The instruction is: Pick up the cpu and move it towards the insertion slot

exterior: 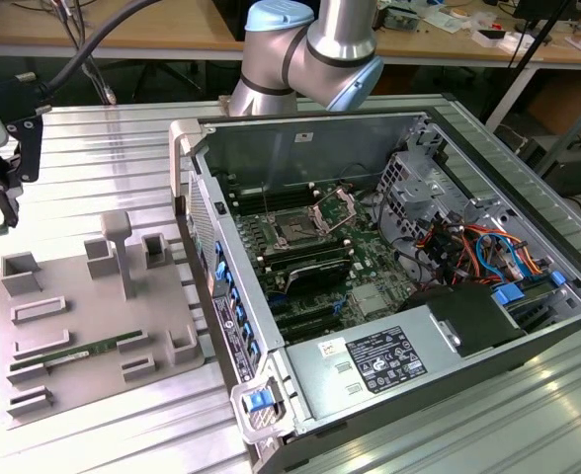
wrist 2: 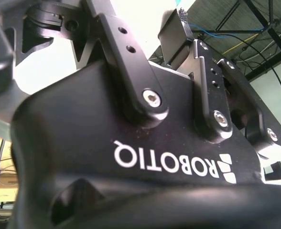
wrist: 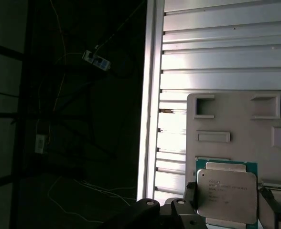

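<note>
Roughly halfway, by my reading: the pick-up looks done, and the carry to the socket is all left.

Exterior view. A silver-and-blue robot arm (exterior: 310,49) comes in over the far side of an open grey metal computer case (exterior: 187,148), which stands on a ribbed metal table (exterior: 103,128). The black gripper (exterior: 2,183) hangs at the exterior view's left edge, by the far left corner of a grey moulded fixture plate (exterior: 83,306). A long green memory stick (exterior: 73,351) lies in a near groove of the plate. Inside the case is the insertion slot (exterior: 295,233), a square dark socket with its shiny silver retaining frame tipped up. Gripper and slot are well apart, with the plate and the case wall between them.

Second wrist view. Close on the gripper's black body and bolted link bars (wrist 2: 131,62), with a bright ceiling and cables behind. It tells nothing of progress.

First wrist view. The cpu (wrist: 226,193), a flat square chip with a pale silver top and green edge, sits between two black fingers (wrist: 190,198), one on each side. It hangs in front of the grey plate, clear of its pockets. Judged: pincer pressed on the chip's edges and carrying it. A thin dark line at one side leaves the firmness unsure.
</note>
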Robot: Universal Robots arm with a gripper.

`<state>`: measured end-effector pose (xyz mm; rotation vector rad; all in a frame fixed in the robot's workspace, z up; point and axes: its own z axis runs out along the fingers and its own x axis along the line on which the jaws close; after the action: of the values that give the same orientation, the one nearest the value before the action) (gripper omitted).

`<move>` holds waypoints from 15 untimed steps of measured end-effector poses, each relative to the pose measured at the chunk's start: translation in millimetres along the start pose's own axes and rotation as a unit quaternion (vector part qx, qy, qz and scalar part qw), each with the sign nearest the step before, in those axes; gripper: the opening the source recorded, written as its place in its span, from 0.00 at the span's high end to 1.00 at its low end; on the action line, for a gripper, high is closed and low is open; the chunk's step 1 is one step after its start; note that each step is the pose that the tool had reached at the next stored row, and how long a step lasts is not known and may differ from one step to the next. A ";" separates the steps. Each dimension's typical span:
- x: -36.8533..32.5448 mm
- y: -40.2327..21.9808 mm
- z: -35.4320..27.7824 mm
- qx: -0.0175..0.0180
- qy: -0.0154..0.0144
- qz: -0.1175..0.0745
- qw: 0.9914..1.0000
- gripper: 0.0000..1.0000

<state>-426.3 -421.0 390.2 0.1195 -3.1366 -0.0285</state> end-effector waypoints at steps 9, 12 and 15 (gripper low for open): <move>-5.6 -0.4 -0.1 0.000 0.000 0.000 1.000 0.45; -8.8 -0.7 -0.1 0.000 0.000 0.000 1.000 0.45; -12.7 -1.0 -0.1 0.000 0.000 0.000 1.000 0.45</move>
<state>-413.5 -421.0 390.2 0.1195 -3.1365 -0.0284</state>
